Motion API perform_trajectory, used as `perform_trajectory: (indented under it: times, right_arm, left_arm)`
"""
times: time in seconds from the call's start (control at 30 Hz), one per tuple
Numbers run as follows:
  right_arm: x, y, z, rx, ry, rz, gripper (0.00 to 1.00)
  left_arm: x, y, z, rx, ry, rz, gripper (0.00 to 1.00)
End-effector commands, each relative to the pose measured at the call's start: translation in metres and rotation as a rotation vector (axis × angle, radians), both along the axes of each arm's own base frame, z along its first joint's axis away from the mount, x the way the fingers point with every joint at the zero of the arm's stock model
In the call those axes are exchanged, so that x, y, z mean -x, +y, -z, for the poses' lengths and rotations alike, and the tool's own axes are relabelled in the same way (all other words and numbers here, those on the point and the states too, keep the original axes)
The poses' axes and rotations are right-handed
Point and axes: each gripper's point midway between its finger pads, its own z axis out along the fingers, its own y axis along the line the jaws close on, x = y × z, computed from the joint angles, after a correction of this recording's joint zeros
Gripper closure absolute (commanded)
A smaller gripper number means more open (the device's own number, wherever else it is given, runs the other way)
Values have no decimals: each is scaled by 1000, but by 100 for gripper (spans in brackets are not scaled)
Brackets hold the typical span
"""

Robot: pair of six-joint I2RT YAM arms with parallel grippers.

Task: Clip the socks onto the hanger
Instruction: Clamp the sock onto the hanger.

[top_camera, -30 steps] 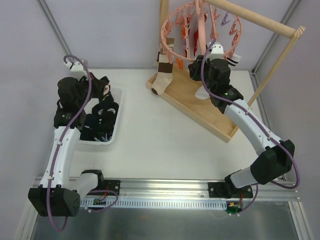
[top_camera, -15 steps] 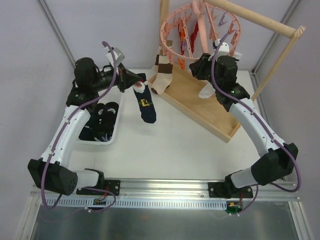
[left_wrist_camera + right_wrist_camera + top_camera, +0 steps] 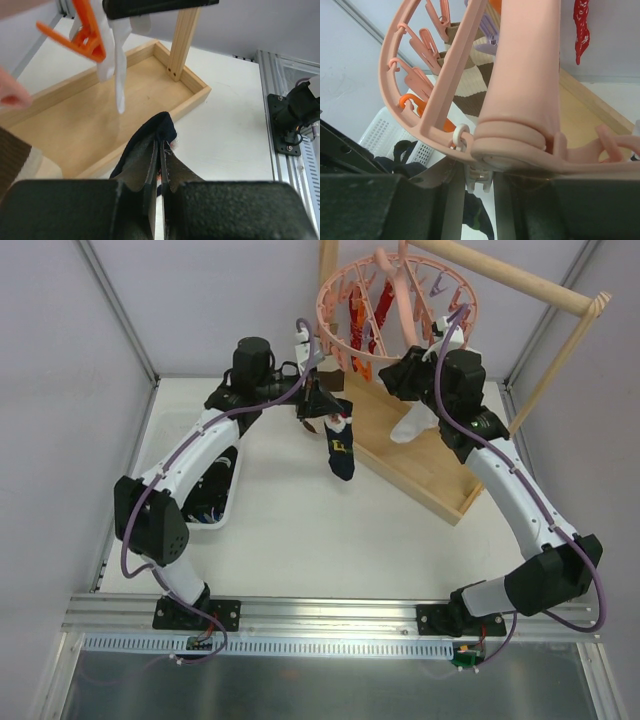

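My left gripper (image 3: 322,410) is shut on the cuff of a dark navy sock (image 3: 341,452) with a yellow mark. It holds the sock in the air just below the near left rim of the pink ring hanger (image 3: 400,300). In the left wrist view the sock (image 3: 155,131) hangs from the closed fingers (image 3: 161,150) over the tray edge. My right gripper (image 3: 393,373) is under the hanger (image 3: 445,75), with its fingers closed on a white clip (image 3: 482,186) that hangs from the ring. More dark socks (image 3: 205,490) lie in the basket.
A white basket (image 3: 232,502) stands at the left. The wooden stand's tray (image 3: 430,475) and rod (image 3: 520,280) are at the back right. A brown-and-white striped sock (image 3: 470,75), red socks (image 3: 362,315) and a white sock (image 3: 410,425) hang from the hanger. An orange clip (image 3: 90,37) is near my left gripper.
My left arm lifted the dark sock out of the basket and swung it right, up to the hanger's rim. My right gripper stayed at the hanger, which shifted slightly.
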Motion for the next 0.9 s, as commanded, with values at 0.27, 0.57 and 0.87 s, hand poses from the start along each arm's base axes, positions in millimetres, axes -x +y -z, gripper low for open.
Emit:
perform_trajectory:
  times: [0.27,0.57,0.87]
  right_arm:
    - [20,-2,-40,-36,-92,-65,99]
    - [23,-6,-35,-31,-89,-91,99]
    - [17,-8,-25,12,-86,-80,99]
  left_arm:
    - [3,-65,-29,67,-138,200,100]
    - [-6,-83,-37,86,-169,226,100]
    - [-4,-93,-45,99,-178,241,100]
